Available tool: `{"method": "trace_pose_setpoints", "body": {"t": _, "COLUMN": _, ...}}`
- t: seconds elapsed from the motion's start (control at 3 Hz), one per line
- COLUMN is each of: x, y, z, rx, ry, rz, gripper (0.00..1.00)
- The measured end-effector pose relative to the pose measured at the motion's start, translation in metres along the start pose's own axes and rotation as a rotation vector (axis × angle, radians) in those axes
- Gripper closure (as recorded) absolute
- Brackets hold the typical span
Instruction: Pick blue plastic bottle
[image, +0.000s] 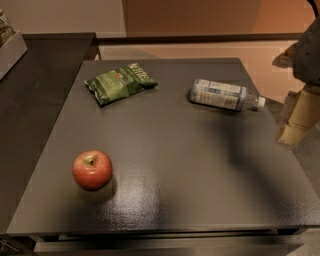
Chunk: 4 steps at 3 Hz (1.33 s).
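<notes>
The blue plastic bottle (225, 94) lies on its side at the back right of the dark table (165, 165). It is clear, with a pale blue-and-white label, and its white cap points right. My gripper (299, 116) hangs at the right edge of the view, beyond the table's right side. It is to the right of the bottle's cap and a little nearer to me, apart from the bottle and holding nothing that I can see.
A green chip bag (120, 82) lies at the back left of the table. A red apple (92, 169) stands at the front left. A dark counter (35, 95) adjoins the table on the left, with a grey bin (10, 50) at its far corner.
</notes>
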<state>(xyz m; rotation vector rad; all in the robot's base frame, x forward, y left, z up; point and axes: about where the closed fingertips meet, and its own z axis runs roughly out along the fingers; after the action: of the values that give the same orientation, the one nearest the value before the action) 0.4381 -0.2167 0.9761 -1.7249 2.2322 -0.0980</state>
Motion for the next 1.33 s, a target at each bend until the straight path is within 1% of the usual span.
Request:
{"method": "trace_pose_setpoints", "body": {"t": 0.67, "x": -0.003, "y": -0.004, "z": 0.001, "rx": -0.004, "ry": -0.010, "rz": 0.009, "gripper": 0.00}}
{"method": "trace_pose_setpoints", "body": {"t": 1.0, "x": -0.008, "y": -0.022, "z": 0.011, "rx": 0.005, "ry": -0.030, "rz": 0.045, "gripper": 0.00}}
{"method": "trace_pose_setpoints", "body": {"t": 1.33, "x": -0.013, "y": -0.044, "z": 0.029, "rx": 0.001, "ry": -0.054, "rz": 0.078, "gripper": 0.00}}
